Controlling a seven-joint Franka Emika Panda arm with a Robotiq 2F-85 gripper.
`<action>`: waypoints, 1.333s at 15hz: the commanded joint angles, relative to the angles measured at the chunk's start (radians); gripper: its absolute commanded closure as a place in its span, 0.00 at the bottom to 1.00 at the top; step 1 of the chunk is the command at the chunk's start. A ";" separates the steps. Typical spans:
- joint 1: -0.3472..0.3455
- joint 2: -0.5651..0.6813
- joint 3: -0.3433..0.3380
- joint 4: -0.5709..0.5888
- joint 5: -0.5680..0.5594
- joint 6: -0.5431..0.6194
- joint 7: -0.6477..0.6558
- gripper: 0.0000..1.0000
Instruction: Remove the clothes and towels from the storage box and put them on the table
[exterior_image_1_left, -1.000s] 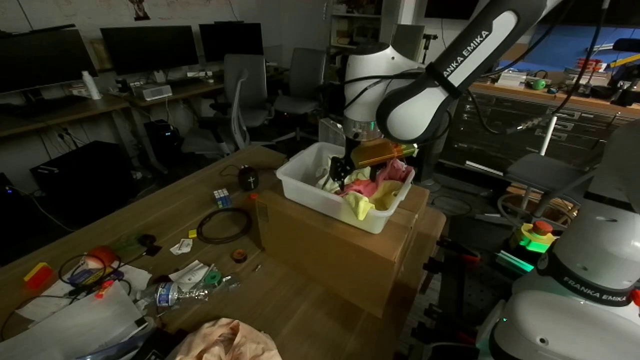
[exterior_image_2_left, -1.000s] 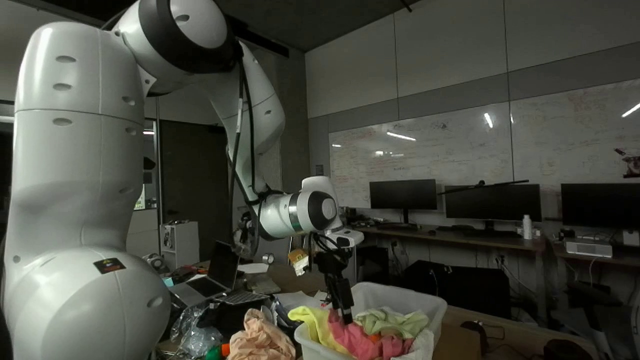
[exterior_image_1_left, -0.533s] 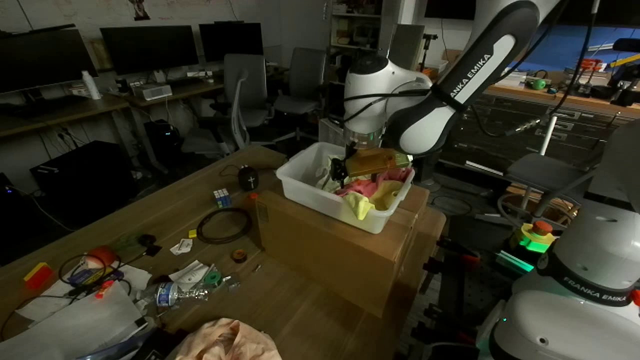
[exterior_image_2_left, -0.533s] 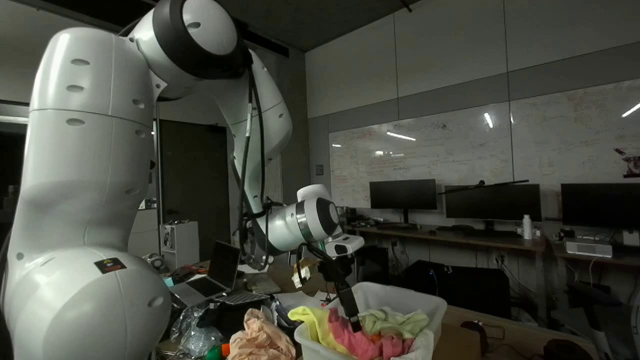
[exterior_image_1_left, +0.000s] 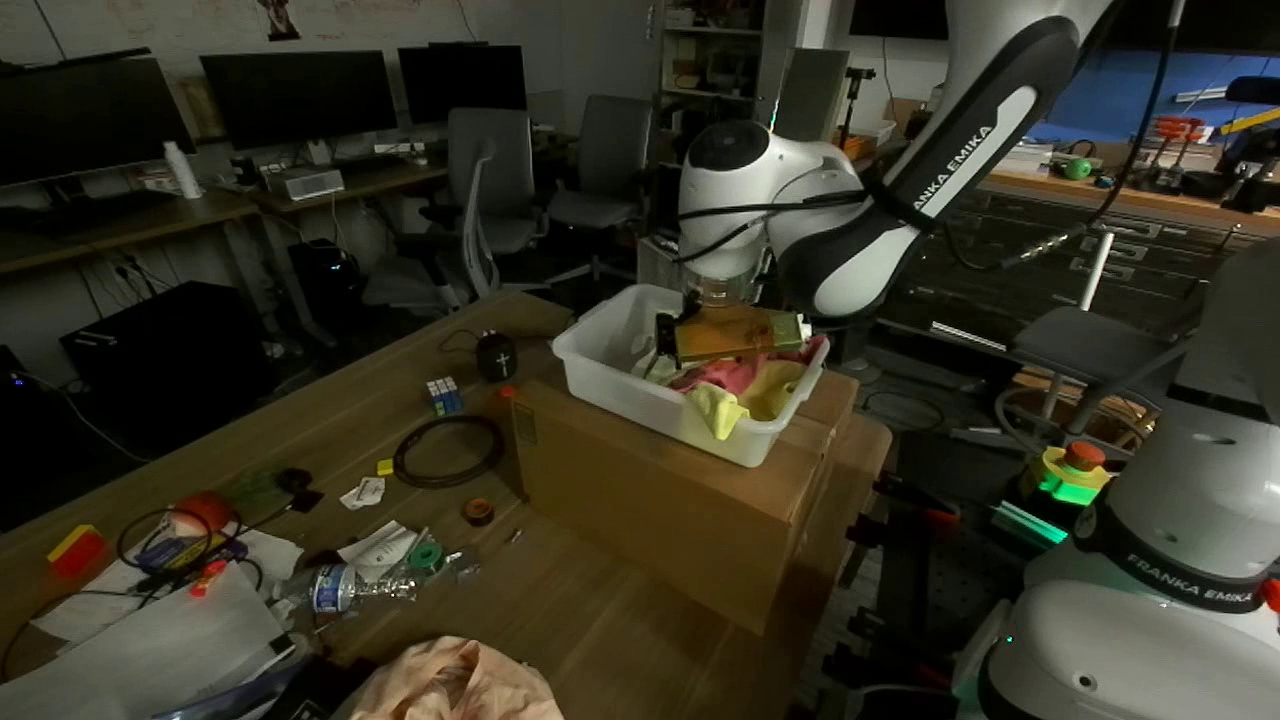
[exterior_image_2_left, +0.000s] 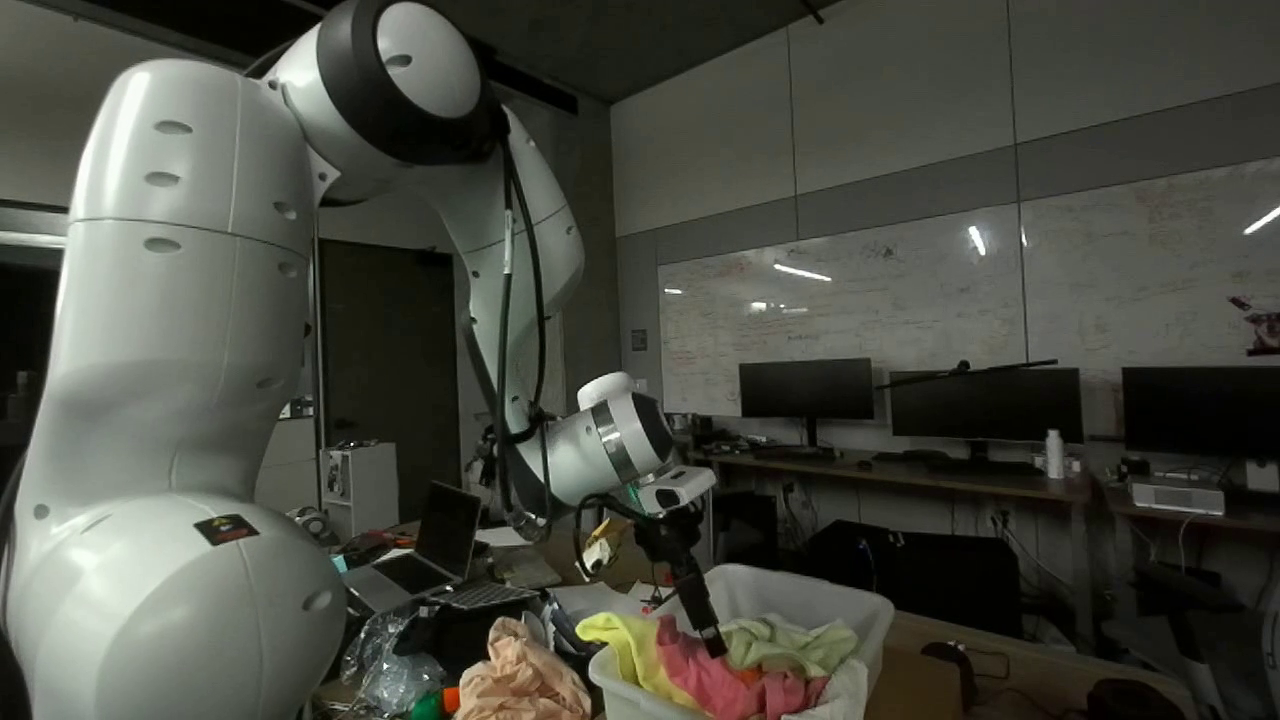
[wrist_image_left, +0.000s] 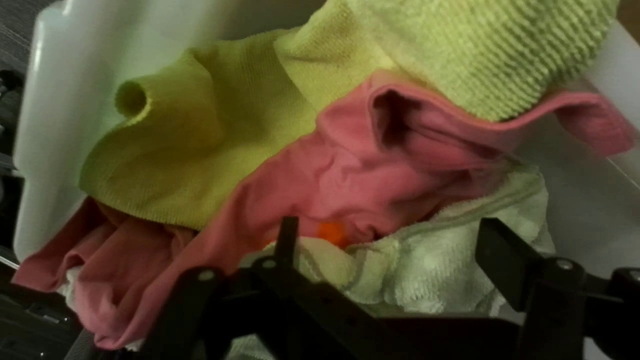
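jaws spread wide, nr pink cloth (wrist_image_left: 300, 187) & pale green cloth (wrist_image_left: 435, 265) (contact unclear), both in white bin (exterior_image_1_left: 640, 405)

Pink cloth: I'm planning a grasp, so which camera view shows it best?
The wrist view: the pink cloth looks largest there, folds clear, though a yellow cloth overlaps part. Both exterior views show it smaller, bunched in the storage box.

"FRANKA EMIKA" on base (exterior_image_1_left: 1165, 600), "ANKA EMIKA" on forearm (exterior_image_1_left: 962, 160)
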 joint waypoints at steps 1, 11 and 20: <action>0.019 0.013 -0.003 0.027 -0.059 -0.032 0.103 0.42; 0.009 0.005 -0.005 0.008 -0.053 -0.018 0.187 1.00; 0.006 -0.309 0.031 -0.121 -0.246 -0.064 0.513 0.99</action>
